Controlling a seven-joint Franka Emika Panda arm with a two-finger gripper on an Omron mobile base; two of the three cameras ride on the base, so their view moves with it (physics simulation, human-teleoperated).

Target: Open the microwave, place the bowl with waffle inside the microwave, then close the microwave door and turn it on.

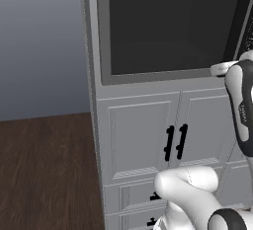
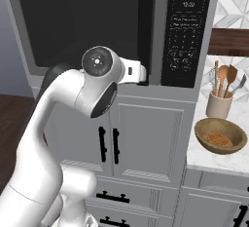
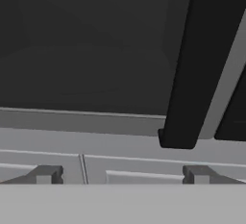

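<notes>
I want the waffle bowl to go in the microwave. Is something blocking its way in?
Yes. The microwave door is shut across the front. The bowl sits on the counter to the right. The open gripper is near the door's handle.

The arm [image 2: 58, 123] is rising from the base, elbowing up and bending toward two o'clock; the gripper [image 3: 122, 175] is pointing forward, its jaws standing wide apart, holding nothing.

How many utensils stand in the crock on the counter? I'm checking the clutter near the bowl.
4, as far as I can tell: in the crock behind the bowl, a thin stick on the left, a wooden spoon and a wooden spatula in the middle and a metal turner on the right. Others may be hidden.
</notes>
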